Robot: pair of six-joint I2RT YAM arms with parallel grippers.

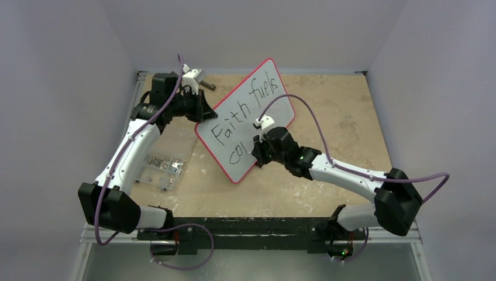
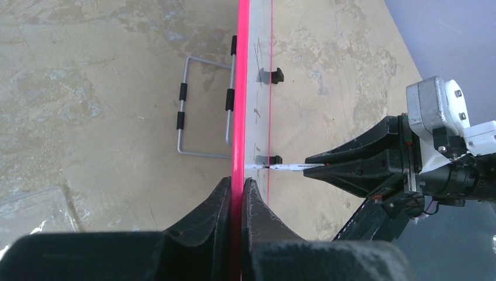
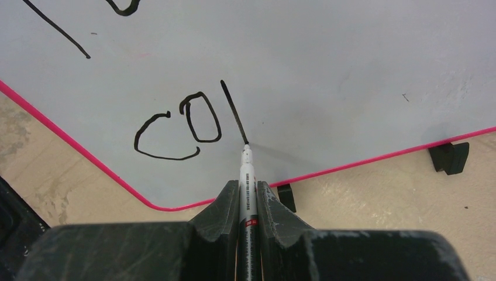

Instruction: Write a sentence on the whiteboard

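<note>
In the top view the right gripper (image 1: 256,153) covers the board just past the stroke after "CO", and the marker it clamps is hidden there but for its white tip end. From the left wrist the whiteboard (image 2: 241,88) shows edge-on (no lettering legible). The right wrist view cuts off the upper line. The marker's (image 3: 246,175) print is too small to read, and its barrel leaves the bottom edge. The small metal bits (image 1: 157,161) in the clear tray (image 1: 153,177) cannot be identified.

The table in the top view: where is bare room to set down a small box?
The widest bare patch of the table lies right of the whiteboard, beyond the right arm. A narrower strip lies between the board's near corner and the arm bases. The left side is crowded: left arm and clear parts tray.
</note>
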